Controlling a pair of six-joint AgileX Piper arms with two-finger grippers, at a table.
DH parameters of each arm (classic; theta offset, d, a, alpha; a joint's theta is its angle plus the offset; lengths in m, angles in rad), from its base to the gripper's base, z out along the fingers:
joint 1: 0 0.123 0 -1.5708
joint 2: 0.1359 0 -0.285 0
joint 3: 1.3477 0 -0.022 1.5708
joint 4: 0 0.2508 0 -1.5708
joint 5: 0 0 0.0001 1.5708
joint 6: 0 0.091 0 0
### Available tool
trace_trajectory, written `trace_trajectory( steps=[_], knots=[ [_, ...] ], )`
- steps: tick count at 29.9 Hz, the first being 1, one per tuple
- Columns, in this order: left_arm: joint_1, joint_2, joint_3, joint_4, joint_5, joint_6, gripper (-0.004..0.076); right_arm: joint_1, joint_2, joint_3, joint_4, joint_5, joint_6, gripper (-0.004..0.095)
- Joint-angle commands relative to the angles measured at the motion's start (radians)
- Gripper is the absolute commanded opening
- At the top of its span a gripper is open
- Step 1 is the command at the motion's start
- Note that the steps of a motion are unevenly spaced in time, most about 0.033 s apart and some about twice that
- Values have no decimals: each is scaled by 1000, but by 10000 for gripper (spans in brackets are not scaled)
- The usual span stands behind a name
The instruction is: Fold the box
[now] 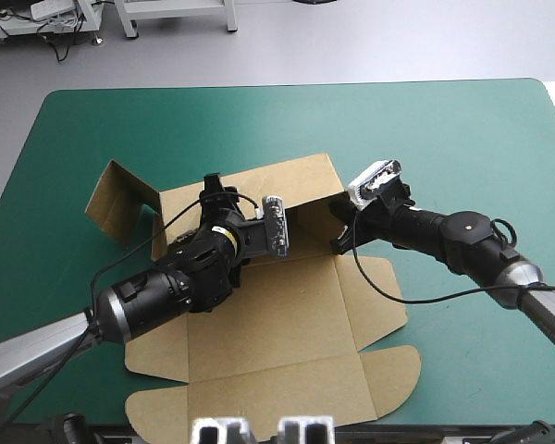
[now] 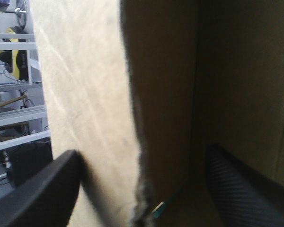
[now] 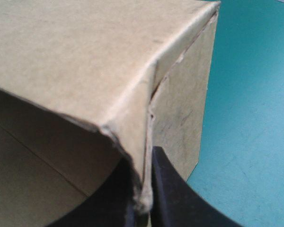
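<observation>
Your left gripper (image 1: 216, 190) sits, in the high view, at the left part of the raised back wall (image 1: 291, 183) of the box (image 1: 277, 324), a cut sheet of brown board. The box lies mid-table on the teal-green cover (image 1: 444, 129), its flat panels running toward the near edge. Your right gripper (image 1: 340, 236) is at the same wall's right corner, so the wall's long axis runs across the table from one gripper to the other. An angled left flap (image 1: 120, 199) stands free beyond the left gripper, well away from the right arm. In the left wrist view, the left gripper (image 2: 142, 151) is spread, its black fingers (image 2: 42, 189) standing apart with a raw edge of the box (image 2: 85, 94) rising between them. One finger lies on the lit face and the other on the shaded inner side, neither clearly pressing the board. In the right wrist view, the right gripper (image 3: 142, 163) is pinched on the box (image 3: 85, 56) right at the corner where two layers of board meet. The fingers are pressed together with only the board's edge between them, and the cover (image 3: 255, 118) shows just beyond the outer wall. Judging from this, the right arm is the anchor and the left is the free one. The left flap lies outward from your left gripper, away from the right arm, so any tucking of that flap falls to the left arm. I would mind that the pinched corner does not tear or slip if the wall is pushed along its length.
</observation>
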Motion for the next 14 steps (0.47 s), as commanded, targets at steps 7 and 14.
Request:
trace_trajectory(
  steps=[7, 14],
  knots=[
    [-182, -189, -19, -42, 52, -101, 607, 14, -14, -27, -31, 25, 34, -23],
    [-280, -262, -23, -61, 145, -162, 39, 12, -14, -27, -36, -17, 38, -23]
  ],
)
